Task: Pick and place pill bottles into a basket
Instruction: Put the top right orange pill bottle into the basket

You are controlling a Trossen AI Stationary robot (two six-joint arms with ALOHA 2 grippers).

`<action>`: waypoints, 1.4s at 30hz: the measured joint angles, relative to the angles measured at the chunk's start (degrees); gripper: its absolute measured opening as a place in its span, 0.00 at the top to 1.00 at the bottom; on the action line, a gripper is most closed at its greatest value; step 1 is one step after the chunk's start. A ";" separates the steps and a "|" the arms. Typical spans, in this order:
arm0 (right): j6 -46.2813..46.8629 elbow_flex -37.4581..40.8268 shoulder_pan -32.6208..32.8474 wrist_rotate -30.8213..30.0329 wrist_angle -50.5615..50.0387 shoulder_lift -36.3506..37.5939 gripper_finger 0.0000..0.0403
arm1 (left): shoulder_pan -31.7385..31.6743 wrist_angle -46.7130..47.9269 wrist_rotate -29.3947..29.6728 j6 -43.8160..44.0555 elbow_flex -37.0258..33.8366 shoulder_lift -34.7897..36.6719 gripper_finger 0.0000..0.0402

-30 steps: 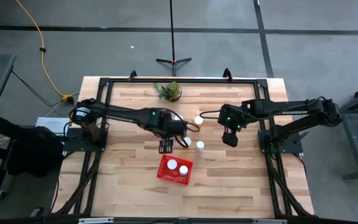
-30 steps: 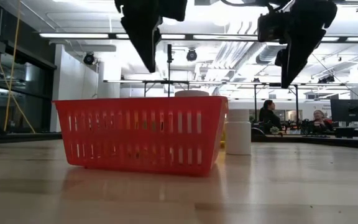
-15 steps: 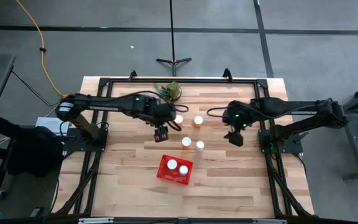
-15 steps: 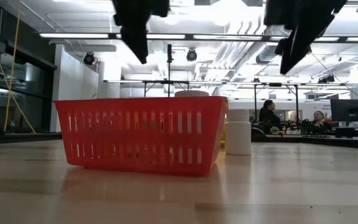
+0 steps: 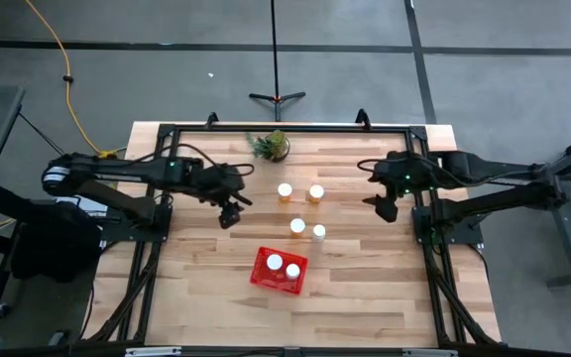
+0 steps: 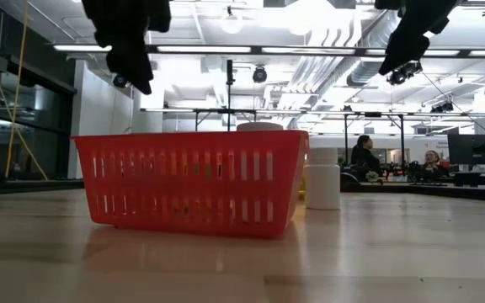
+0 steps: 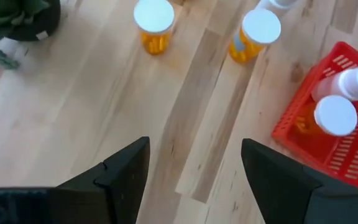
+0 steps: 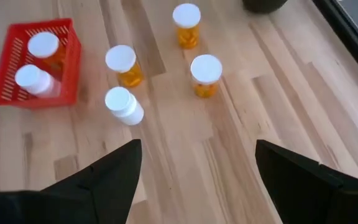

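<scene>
The red basket point(image 5: 279, 270) sits near the table's middle front with one orange and one white pill bottle point(image 5: 275, 263) standing in it. Several more bottles stand upright on the wood beyond it: two far ones point(image 5: 285, 190) point(image 5: 316, 192) and two nearer ones point(image 5: 297, 226) point(image 5: 318, 232). My left gripper point(image 5: 228, 216) hangs open and empty above the table, left of the bottles. My right gripper point(image 5: 385, 210) hangs open and empty, right of them. The left wrist view shows the basket point(image 7: 337, 134) and several bottles point(image 7: 154, 23). The right wrist view shows the basket point(image 8: 8, 93) and the loose bottles point(image 8: 205, 73).
A small green potted plant point(image 5: 271, 146) stands at the table's far edge, behind the bottles. Black frame rails point(image 5: 157, 238) run along the table's left and right sides. Bare wood lies in front of the basket. In the low view people sit in the room behind point(image 6: 365, 156).
My left gripper has drawn back from above the basket toward the table's left and far edges, rising as it went. My right gripper has moved up and a little toward the table's right edge. Both stay open and empty. The bottles and basket have not moved.
</scene>
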State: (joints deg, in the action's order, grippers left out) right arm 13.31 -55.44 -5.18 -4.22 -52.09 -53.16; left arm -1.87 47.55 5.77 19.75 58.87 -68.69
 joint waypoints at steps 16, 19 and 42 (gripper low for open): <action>-4.40 0.00 -11.68 8.49 6.89 -10.75 0.24 | 0.00 -1.19 -2.00 -3.92 -3.59 0.37 0.29; -5.21 0.00 -14.11 10.53 7.79 -12.98 0.24 | 0.00 -1.32 -2.00 -4.46 -4.08 0.37 0.29; -8.18 0.00 -19.52 18.09 11.33 -23.78 0.24 | 0.00 -1.18 -2.70 -6.63 -4.26 0.35 0.29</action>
State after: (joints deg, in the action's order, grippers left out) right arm 5.13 -55.44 -24.70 13.87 -40.76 -76.94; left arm -1.87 46.37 3.07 13.12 54.61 -68.34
